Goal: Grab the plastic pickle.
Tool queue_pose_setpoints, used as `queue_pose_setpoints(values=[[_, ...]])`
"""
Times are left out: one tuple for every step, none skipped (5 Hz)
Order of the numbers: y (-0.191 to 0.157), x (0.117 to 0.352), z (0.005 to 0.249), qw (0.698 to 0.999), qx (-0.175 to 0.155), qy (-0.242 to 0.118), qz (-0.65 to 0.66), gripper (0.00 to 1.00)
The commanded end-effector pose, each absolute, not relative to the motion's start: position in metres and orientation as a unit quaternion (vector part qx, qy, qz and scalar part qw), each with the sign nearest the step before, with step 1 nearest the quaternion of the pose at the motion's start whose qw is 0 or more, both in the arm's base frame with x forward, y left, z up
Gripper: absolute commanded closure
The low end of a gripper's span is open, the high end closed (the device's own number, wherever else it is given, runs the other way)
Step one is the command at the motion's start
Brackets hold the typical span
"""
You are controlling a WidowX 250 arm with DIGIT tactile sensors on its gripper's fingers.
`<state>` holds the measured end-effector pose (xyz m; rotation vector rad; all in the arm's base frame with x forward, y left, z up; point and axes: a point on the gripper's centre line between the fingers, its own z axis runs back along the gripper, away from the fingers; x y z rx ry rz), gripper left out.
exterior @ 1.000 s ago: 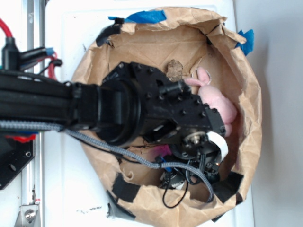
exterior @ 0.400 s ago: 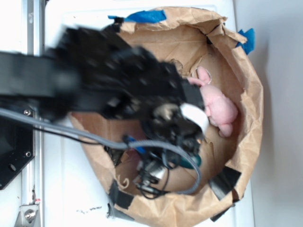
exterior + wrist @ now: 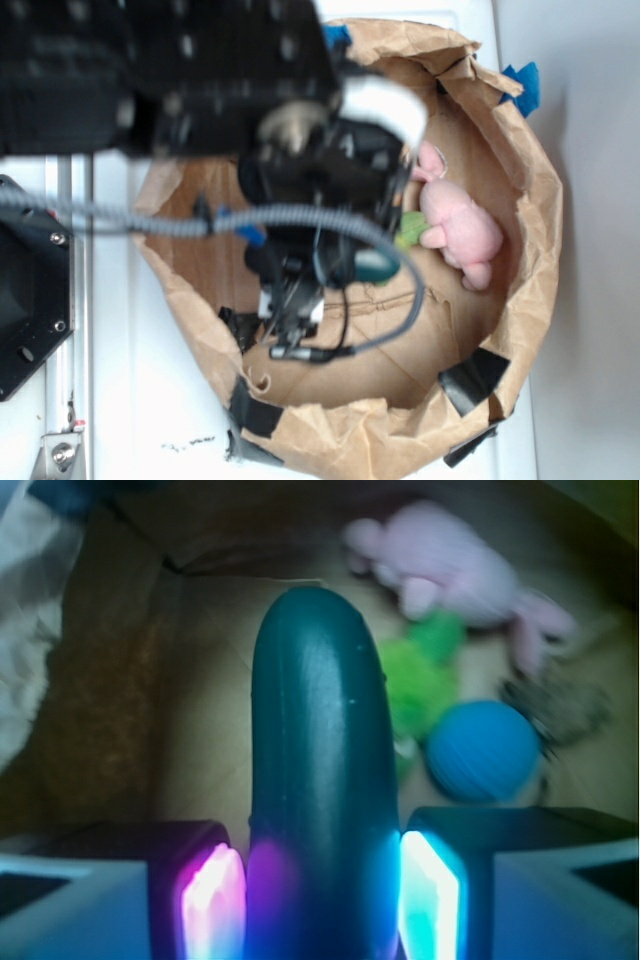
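Note:
The plastic pickle is dark green, glossy and sausage-shaped. It stands between the two lit pads of my gripper, which is shut on its lower part. It hangs clear above the paper floor. In the exterior view the arm covers most of the gripper, and one dark teal end of the pickle pokes out to its right, above the middle of the paper basin.
The brown paper basin has raised crumpled walls. A lime-green plush frog, a blue ball, a pink plush bunny and a brownish lump lie on its far right side. Loose cables hang below the arm.
The arm has risen and swung toward the top left of the exterior view, carrying the pickle off the basin floor. The green frog beside the bunny has come into view.

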<state>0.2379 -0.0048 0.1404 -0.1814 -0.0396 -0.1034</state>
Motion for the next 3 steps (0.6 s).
queue_pose_setpoints(values=[[-0.0036, 0.2387, 0.1718, 0.997, -0.071, -0.042, -0.003, 1.0], [-0.0052, 0.2381, 0.1689, 0.997, -0.066, -0.044, -0.002, 1.0], [-0.0055, 0.2367, 0.1658, 0.997, -0.056, -0.048, -0.002, 1.0]])
